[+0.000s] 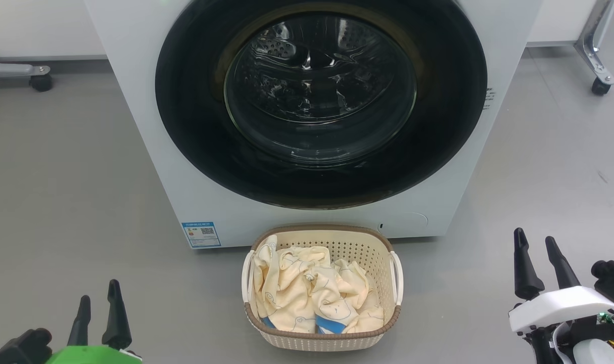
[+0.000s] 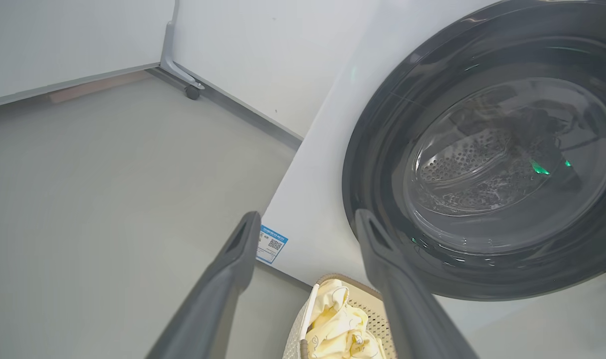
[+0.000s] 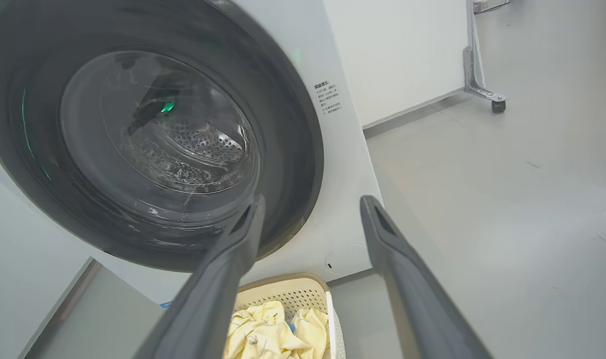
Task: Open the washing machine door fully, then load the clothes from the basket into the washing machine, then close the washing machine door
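Washing machine door (image 1: pixel 321 96): shut, ahead of both grippers.

The door sits flush in the front of the washing machine (image 1: pixel 135 101). On the floor just below it stands the basket (image 1: pixel 317 228), with the clothes (image 1: pixel 307 293) still inside. The left gripper (image 1: pixel 100 290) and right gripper (image 1: pixel 534 235) are held well above the basket, out to either side, fingers spread wide and holding nothing, both well short of the door. The right one looks somewhat nearer the machine, so it seems better placed for the reach forward. I cannot tell which edge of the black ring swings out.
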### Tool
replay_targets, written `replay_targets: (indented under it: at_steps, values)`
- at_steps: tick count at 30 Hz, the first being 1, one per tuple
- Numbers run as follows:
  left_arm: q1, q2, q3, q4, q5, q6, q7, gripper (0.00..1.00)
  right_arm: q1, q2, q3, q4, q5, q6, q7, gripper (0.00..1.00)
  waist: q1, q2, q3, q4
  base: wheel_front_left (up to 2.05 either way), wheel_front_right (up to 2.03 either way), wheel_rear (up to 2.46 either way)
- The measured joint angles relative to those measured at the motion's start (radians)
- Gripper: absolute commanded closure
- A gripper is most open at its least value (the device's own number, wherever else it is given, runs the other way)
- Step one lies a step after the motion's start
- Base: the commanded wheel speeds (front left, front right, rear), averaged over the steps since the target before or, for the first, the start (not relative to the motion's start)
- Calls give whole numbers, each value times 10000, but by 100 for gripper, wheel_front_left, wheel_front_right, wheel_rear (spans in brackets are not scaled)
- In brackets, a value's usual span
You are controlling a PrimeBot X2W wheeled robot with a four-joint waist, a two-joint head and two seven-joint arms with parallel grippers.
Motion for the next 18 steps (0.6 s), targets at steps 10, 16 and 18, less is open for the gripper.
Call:
replay_targets:
  at_steps: [10, 16, 18]
  values:
    - [222, -6, -36, -40, 1599, 0, -368, 0, 43, -125, 360, 4, -1526, 54, -420, 0, 0, 0, -1, 33, 0, 0, 0]
    - [222, -8, -40, -165, 2610, 0, -662, 0, 190, -157, 462, 13, -2357, 56, -675, 0, 0, 0, 13, 54, 0, 0, 0]
    - [222, -6, -50, -198, 2936, 0, -740, 0, 194, -159, 499, 13, -2663, 56, -727, 0, 0, 0, 16, 56, 0, 0, 0]
